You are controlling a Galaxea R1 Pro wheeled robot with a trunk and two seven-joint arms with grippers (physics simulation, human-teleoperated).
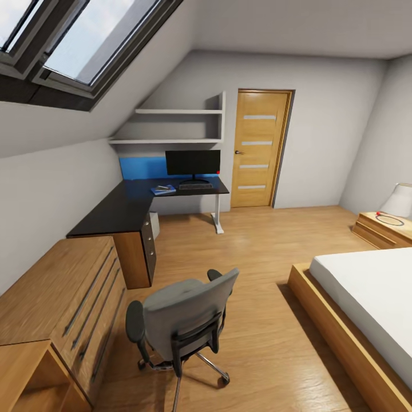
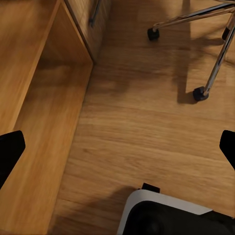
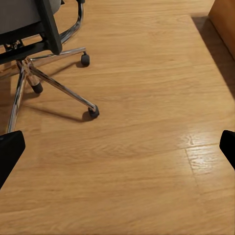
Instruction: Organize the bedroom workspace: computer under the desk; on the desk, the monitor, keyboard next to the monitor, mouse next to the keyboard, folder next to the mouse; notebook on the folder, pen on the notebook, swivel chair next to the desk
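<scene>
The black L-shaped desk (image 1: 123, 209) stands in the far left corner. On it are the black monitor (image 1: 193, 162), the keyboard (image 1: 195, 186) in front of it, and the blue folder (image 1: 163, 189) left of the keyboard. A small dark thing lies on the folder, too small to name. The pale computer (image 1: 154, 224) stands under the desk beside the drawers. The grey swivel chair (image 1: 183, 317) stands near me on the floor, well short of the desk, with its back to me. My left gripper (image 2: 117, 149) and right gripper (image 3: 117, 149) hang open over bare floor, holding nothing.
A light-wood drawer chest (image 1: 63, 303) runs along the left wall. A bed (image 1: 366, 297) fills the right side, with a nightstand (image 1: 386, 229) and lamp beyond it. A wooden door (image 1: 260, 149) is at the back. The chair's castors (image 2: 199, 93) are close to my base (image 2: 171, 215).
</scene>
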